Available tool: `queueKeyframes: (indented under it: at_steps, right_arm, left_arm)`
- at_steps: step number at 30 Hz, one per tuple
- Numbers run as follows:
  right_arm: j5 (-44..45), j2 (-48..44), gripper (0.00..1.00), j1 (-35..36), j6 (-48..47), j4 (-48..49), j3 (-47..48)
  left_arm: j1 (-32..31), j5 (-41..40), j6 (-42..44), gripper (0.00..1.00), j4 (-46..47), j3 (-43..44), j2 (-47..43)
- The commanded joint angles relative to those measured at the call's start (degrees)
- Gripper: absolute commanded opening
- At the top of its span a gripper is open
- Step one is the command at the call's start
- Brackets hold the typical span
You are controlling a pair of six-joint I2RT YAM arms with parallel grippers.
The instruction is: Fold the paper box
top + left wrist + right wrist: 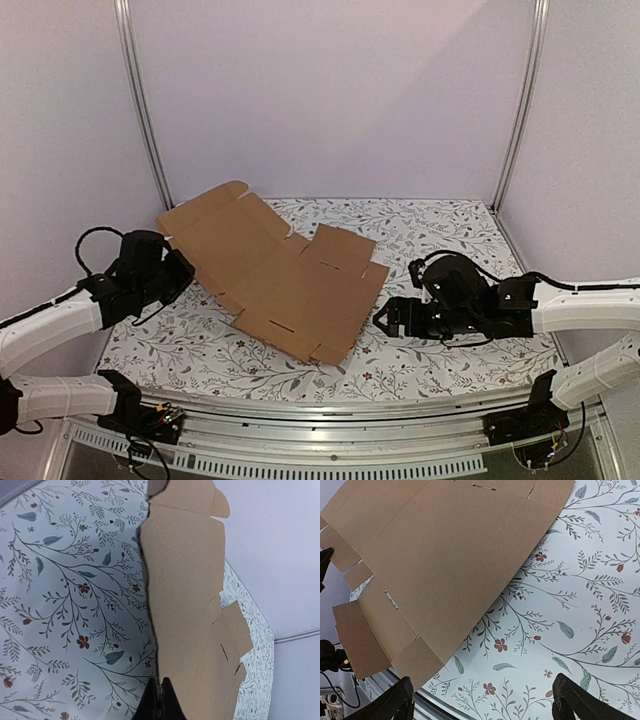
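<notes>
The paper box (pixel 280 270) is shown unfolded as a single brown die-cut sheet on the floral-patterned counter (pixel 450 235), occupying the left and central part of the surface, with its long axis running from the far left corner towards the near centre. Flaps, tabs and short slots are seen along its outline. The far left end of the sheet is raised off the counter and stands out against the pale wall (pixel 330 90), while the near right end lies flat. The left end effector (pixel 178 272) is placed at the left edge of the sheet; in the left wrist view its fingers (pixel 160 704) are pressed together, closed on that cardboard edge. The right end effector (pixel 383 318) is held low over the counter just beside the near right corner of the sheet, apart from the cardboard, with its jaws spread wide and nothing between them; in the right wrist view mostly patterned cloth is seen between the two fingers (pixel 395 705).
</notes>
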Motion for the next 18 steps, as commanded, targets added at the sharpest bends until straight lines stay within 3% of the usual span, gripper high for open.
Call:
queueKeyframes:
  at_steps: [1, 18]
  right_arm:
    - [-4.3, 1.0, 0.94, 1.2, 9.1, 12.2, -3.2]
    - [-3.9, 13.7, 0.85, 2.0, 23.4, 35.5, -6.8]
  left_arm:
    - [-0.1, -1.5, -6.4, 0.0, -0.6, -2.9, -3.1]
    - [-2.8, 0.0, -10.4, 0.0, 0.0, -8.0, -7.1]
